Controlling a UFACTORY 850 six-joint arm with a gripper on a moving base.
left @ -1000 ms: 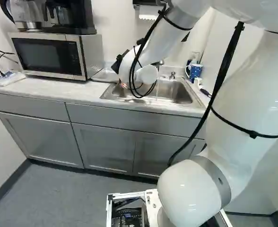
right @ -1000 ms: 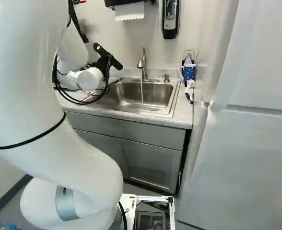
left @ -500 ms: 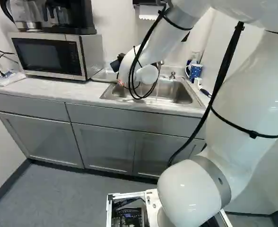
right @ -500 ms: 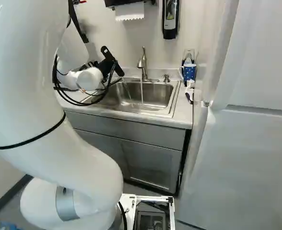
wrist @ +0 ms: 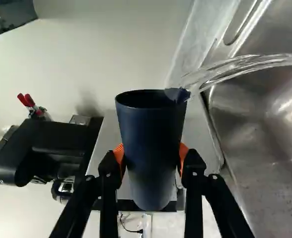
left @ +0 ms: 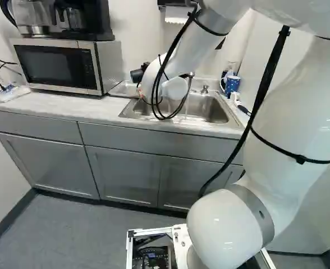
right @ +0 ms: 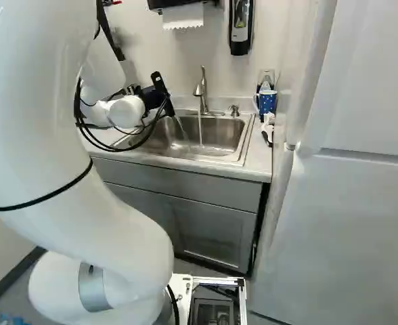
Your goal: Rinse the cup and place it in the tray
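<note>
In the right base view my gripper [right: 161,96] is over the left part of the sink [right: 216,157], turned on its side. My wrist view has the gripper [wrist: 151,156] shut on the dark blue cup [wrist: 151,129], an orange pad pressed to each side. The cup is tipped, and water [wrist: 235,67] streams from its rim into the basin. Beyond the arm in the left base view, a pale tray [left: 119,89] lies on the counter between microwave and sink, partly hidden. In the right base view the cup itself is hidden behind the gripper.
The tap [right: 201,91] is running into the basin. A blue dotted mug [right: 267,101] and a white-handled brush [right: 268,128] stand right of the sink. The microwave [left: 64,64] with coffee makers on top is at the left; a soap dispenser [right: 240,26] hangs above.
The gripper has rotated at the wrist with the cup in it, tipping it further. Water now pours from the cup, which it did not a second ago. The base has stayed put.
</note>
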